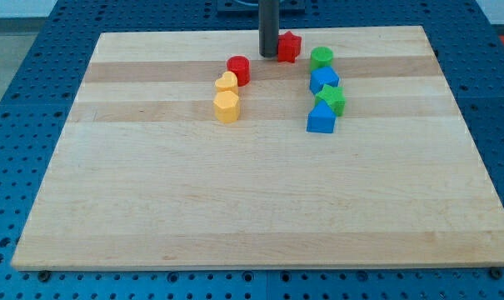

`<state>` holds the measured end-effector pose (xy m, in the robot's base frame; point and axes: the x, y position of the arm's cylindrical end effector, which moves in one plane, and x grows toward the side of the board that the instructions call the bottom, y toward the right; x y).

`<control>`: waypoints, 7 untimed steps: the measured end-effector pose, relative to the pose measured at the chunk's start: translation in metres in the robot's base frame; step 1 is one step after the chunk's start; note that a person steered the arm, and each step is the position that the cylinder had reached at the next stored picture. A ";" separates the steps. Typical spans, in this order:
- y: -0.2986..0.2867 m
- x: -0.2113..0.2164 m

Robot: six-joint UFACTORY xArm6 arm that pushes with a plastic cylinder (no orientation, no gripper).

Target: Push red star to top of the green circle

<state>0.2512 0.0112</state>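
The red star (pixel 289 46) sits near the view's top edge of the wooden board (pixel 260 200). My tip (pixel 269 55) stands just to the star's left, touching or almost touching it. The green circle (pixel 321 57) lies to the right of the star and slightly lower, with a small gap between them.
Below the green circle runs a column: a blue block (pixel 324 79), a green star-like block (pixel 331 100), a blue block (pixel 321 119). To the left are a red cylinder (pixel 238 69), a yellow heart (pixel 226 82) and a yellow hexagon (pixel 226 107).
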 end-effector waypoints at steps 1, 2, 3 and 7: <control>-0.007 -0.002; -0.008 -0.008; -0.008 -0.008; 0.046 -0.005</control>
